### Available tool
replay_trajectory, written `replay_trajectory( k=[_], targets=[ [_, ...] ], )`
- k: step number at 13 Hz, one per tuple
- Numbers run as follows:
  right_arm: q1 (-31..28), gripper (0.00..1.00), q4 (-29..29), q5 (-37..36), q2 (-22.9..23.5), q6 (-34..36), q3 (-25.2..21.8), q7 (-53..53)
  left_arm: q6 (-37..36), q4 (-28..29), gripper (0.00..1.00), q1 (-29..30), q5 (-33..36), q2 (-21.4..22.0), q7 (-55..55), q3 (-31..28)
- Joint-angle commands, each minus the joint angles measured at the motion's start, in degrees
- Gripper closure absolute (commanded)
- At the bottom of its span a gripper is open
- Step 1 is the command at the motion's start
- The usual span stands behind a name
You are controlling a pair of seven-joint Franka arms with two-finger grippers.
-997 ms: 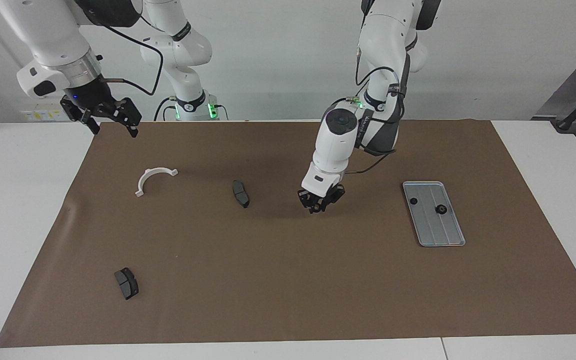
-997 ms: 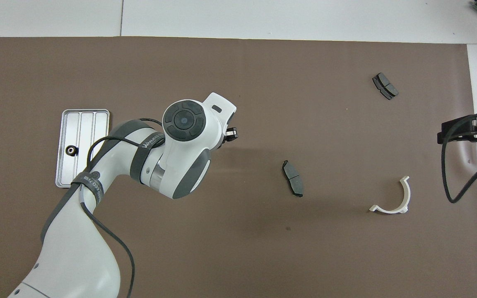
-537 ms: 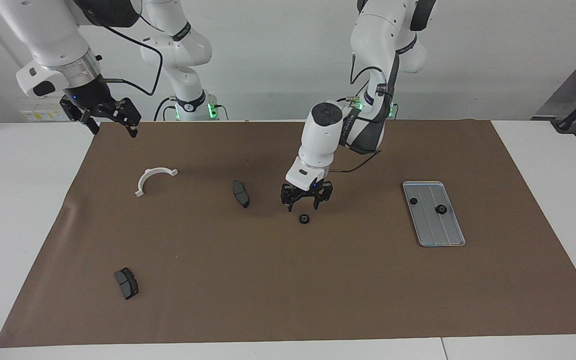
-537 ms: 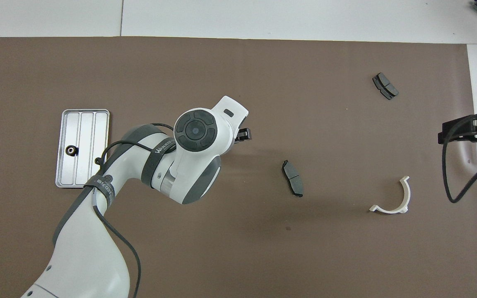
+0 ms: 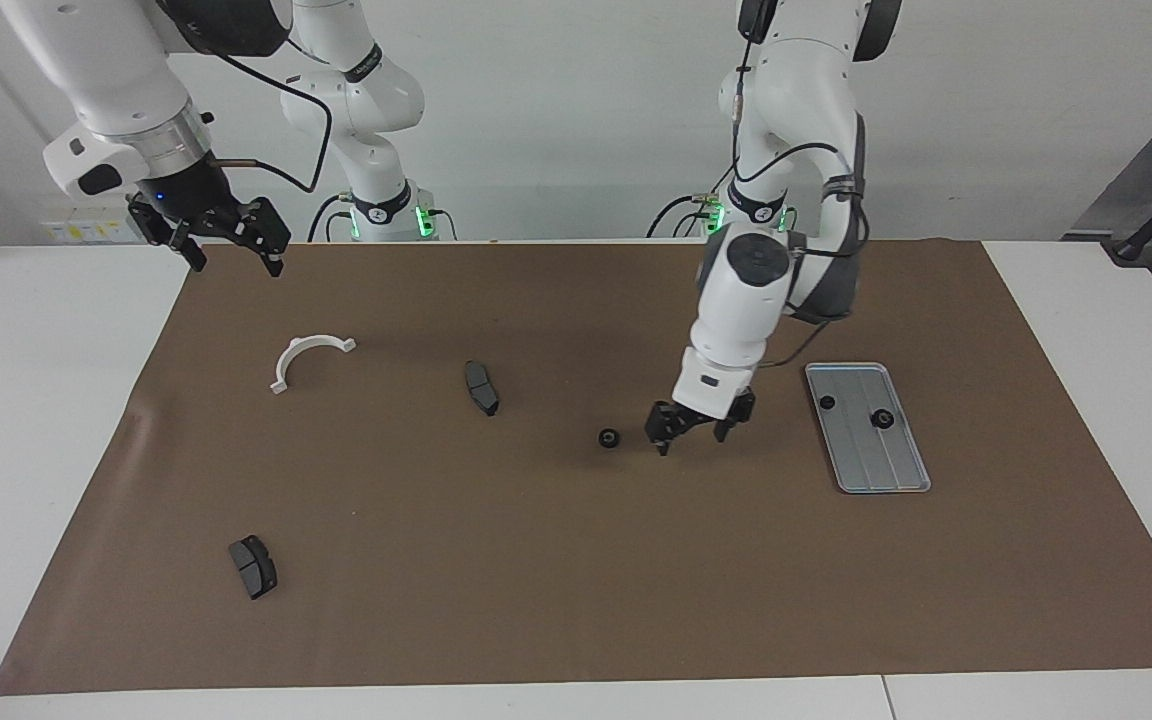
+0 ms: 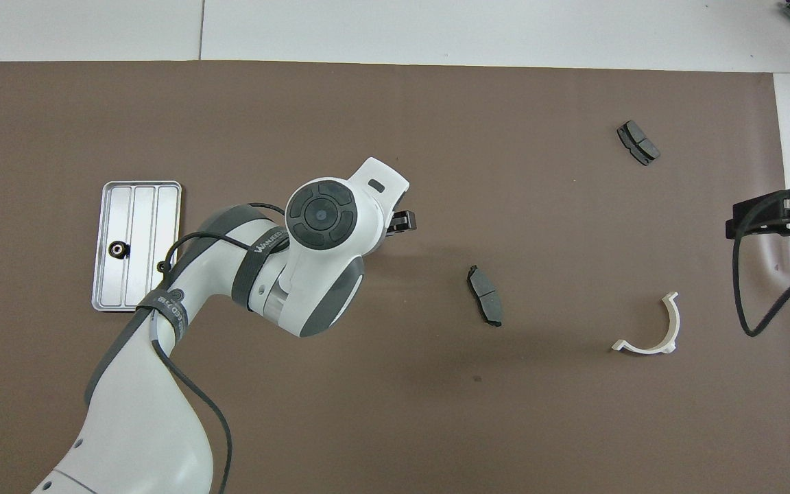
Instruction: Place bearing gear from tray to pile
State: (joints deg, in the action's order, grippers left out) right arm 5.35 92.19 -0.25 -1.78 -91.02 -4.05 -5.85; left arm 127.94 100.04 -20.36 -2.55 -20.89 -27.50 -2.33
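Since the earlier frames the left gripper [image 5: 692, 428] has let go of one bearing gear [image 5: 609, 437], now lying on the brown mat [image 5: 576, 560], and swung back toward the tray [image 5: 894, 474]; its fingers are spread and empty, just beside that gear.

Near the robots, the right gripper [image 5: 224, 236] waits over the mat's corner, fingers spread.

Farther out lie a white bracket [image 5: 307, 358], a brake pad [image 5: 481, 387], then the dropped gear.

Two more dark gears [image 5: 880, 419] sit on the tray.

Next pick likely needs a straight-down approach centred over one gear, clear of the rim.

A second brake pad [image 5: 253, 566] lies farthest.

In the overhead view the arm hides the dropped gear.
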Motion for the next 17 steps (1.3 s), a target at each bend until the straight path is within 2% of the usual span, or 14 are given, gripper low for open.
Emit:
replay_trajectory(
  k=[1, 4, 7, 9, 11, 13, 15, 17],
  targets=[
    [4.03, 0.00, 2.55, 1.30, 0.02, -5.37, 0.27, -2.75, -6.28, 0.85, 0.00, 6.53, -0.17, 2.78, 10.15, 0.66],
    [10.09, 0.00, 1.17, 1.22, 5.71, -11.44, 0.27, -8.10, -7.54, 3.74, 0.00, 11.99, -0.17, 4.36, 18.51, 0.57],
    [17.38, 0.00, -2.70, 0.34, 14.93, -18.12, 0.36, -19.16, -6.13, 8.31, 0.00, 16.39, -0.17, 6.20, 23.80, 0.57],
    [22.48, 0.00, -5.07, 0.25, 21.70, -22.68, 0.36, -25.76, -3.86, 11.73, 0.00, 17.71, -0.17, 7.26, 26.52, 0.57],
    [25.40, 0.00, -6.05, 0.25, 25.76, -26.82, 0.27, -29.12, 0.18, 15.69, 0.00, 19.38, -0.17, 8.40, 28.02, 0.57],
    [28.64, 0.00, -6.49, -0.01, 29.00, -27.89, 0.27, -31.40, 3.00, 18.68, 0.00, 20.61, -0.17, 9.11, 28.65, 0.57],
    [32.16, 0.00, -11.39, -3.07, 35.67, -29.12, 0.27, -37.53, 3.71, 20.80, 0.00, 21.41, -0.17, 9.90, 28.65, 0.57],
    [32.00, 0.00, -14.13, -4.76, 38.60, -29.91, 0.36, -38.80, 3.72, 22.21, 0.00, 22.11, -0.17, 10.69, 28.12, 0.57]
  ],
)
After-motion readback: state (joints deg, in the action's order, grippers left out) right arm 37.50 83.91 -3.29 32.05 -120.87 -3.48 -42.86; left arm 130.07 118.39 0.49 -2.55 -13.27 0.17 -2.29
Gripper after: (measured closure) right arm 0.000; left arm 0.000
